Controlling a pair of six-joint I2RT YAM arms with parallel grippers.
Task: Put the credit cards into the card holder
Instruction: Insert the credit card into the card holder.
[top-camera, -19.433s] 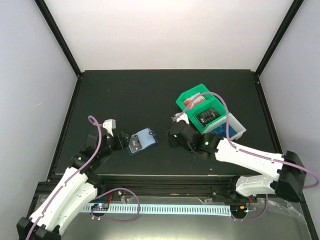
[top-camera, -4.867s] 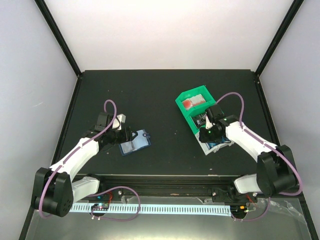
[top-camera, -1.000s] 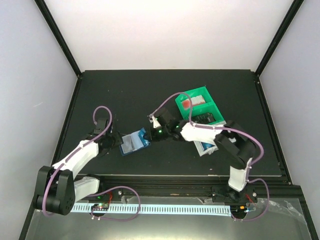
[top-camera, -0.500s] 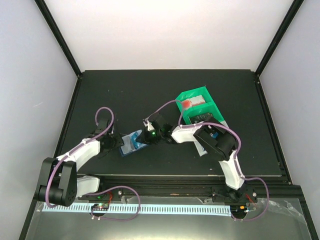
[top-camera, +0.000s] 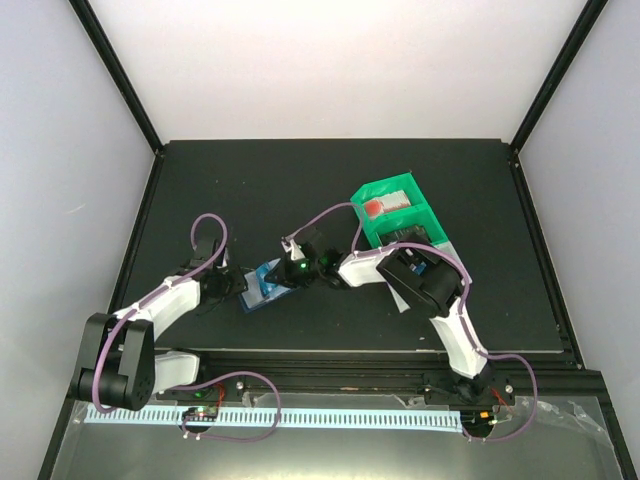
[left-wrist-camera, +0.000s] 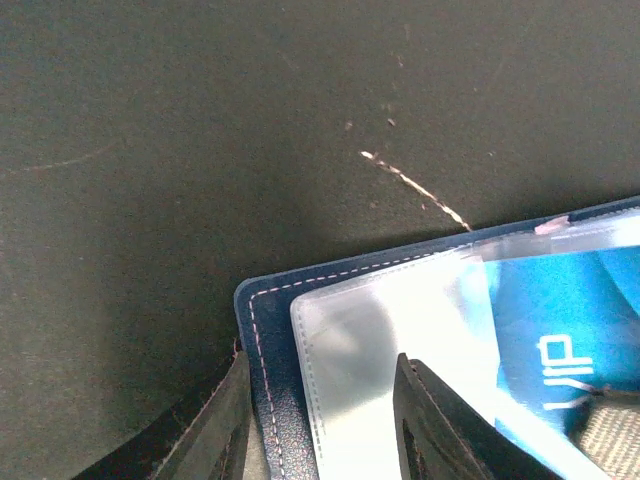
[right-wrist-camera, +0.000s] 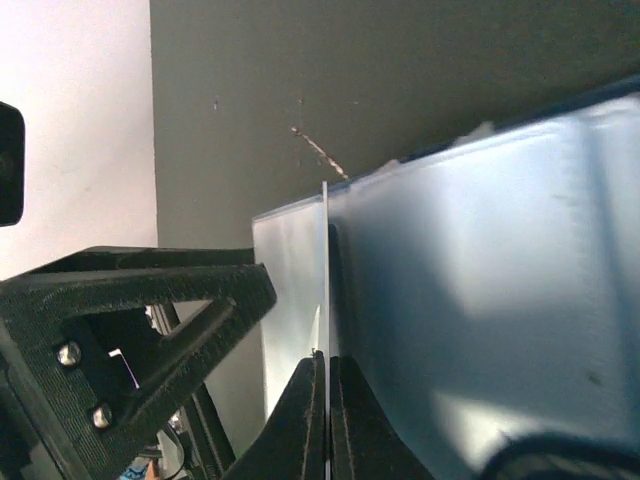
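Note:
The navy card holder (top-camera: 256, 297) lies open left of the table's middle, and its clear pocket (left-wrist-camera: 385, 345) faces up. My left gripper (left-wrist-camera: 320, 375) is open over the holder's far-left corner. One finger (left-wrist-camera: 222, 432) sits at the stitched navy edge, the other on the clear pocket. My right gripper (right-wrist-camera: 327, 358) is shut on a blue credit card (right-wrist-camera: 326, 270), seen edge-on, right at the pocket's mouth (right-wrist-camera: 470, 280). From above, that gripper (top-camera: 280, 272) meets the holder from the right. A blue card (left-wrist-camera: 560, 335) shows inside the pocket.
Green-and-white compartment bins (top-camera: 396, 212) stand at the back right, with something red in the far one. The right arm (top-camera: 420, 285) bends across their front part. A pale scratch (left-wrist-camera: 415, 185) marks the black tabletop beyond the holder.
The right gripper has moved further left with its card, up to the holder's pocket. The left jaws have narrowed on the holder's corner.

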